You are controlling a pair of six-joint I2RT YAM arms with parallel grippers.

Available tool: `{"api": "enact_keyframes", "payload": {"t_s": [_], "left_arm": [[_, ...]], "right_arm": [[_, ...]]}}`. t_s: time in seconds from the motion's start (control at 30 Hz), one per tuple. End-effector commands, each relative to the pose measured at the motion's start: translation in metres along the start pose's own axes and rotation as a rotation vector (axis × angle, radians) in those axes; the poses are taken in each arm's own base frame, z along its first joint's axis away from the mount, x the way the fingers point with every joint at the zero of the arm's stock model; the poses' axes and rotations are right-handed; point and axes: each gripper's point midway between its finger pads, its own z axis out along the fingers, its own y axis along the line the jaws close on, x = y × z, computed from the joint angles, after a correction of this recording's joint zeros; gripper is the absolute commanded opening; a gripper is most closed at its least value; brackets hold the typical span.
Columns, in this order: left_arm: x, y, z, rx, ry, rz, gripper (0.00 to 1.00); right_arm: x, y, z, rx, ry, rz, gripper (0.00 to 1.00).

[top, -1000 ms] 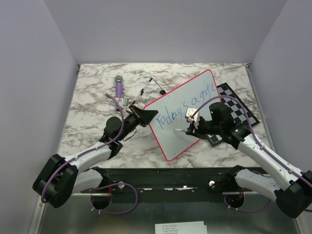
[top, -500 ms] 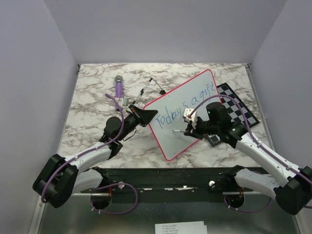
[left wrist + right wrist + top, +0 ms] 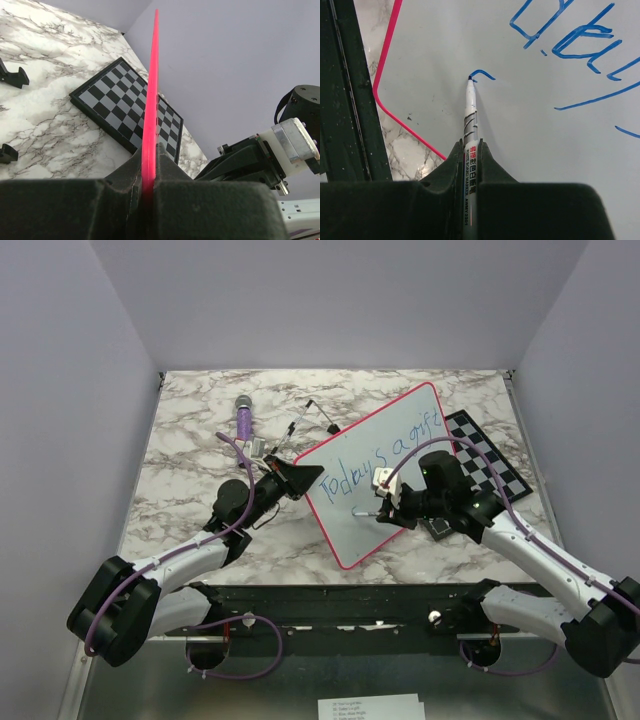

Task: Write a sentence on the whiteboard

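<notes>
The whiteboard (image 3: 355, 515), white with a pink-red rim, lies tilted at the table's middle. Blue words (image 3: 385, 456) reading about "Today's a gift" run along it. My left gripper (image 3: 297, 478) is shut on the board's left rim; the left wrist view shows the rim (image 3: 150, 125) edge-on between the jaws. My right gripper (image 3: 390, 512) is shut on a white marker (image 3: 470, 125). The marker's tip touches the board (image 3: 520, 115) at the end of a short new blue stroke (image 3: 482, 74) under the first word.
A black-and-white chessboard (image 3: 490, 462) lies under the whiteboard's right side and shows in the left wrist view (image 3: 115, 105). A purple cylinder (image 3: 243, 420) and thin black stands (image 3: 312, 415) lie behind the left gripper. Small black feet (image 3: 12, 75) rest on the marble.
My right gripper has moved slightly down the board with the marker. A short blue stroke has appeared under the first word. The left arm has not moved.
</notes>
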Motion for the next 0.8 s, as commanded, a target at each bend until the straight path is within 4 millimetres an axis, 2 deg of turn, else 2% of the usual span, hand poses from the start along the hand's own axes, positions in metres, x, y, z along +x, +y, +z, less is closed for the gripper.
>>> {"api": "enact_keyframes", "payload": {"t_s": [0.0, 0.27, 0.47, 0.77], "left_arm": [[-0.037, -0.037, 0.003, 0.119, -0.129, 0.029, 0.0], [-0.037, -0.037, 0.001, 0.119, -0.131, 0.031, 0.0], [-0.037, -0.036, 0.002, 0.116, -0.131, 0.03, 0.0], [-0.035, -0.035, 0.003, 0.116, -0.127, 0.025, 0.0]], "right_arm": [[0.011, -0.001, -0.004, 0.024, 0.054, -0.01, 0.01], [0.007, -0.018, -0.011, 0.122, 0.059, -0.003, 0.01], [-0.008, -0.027, -0.013, 0.16, 0.021, -0.007, 0.01], [-0.012, -0.027, -0.012, 0.151, 0.002, -0.001, 0.01]]}}
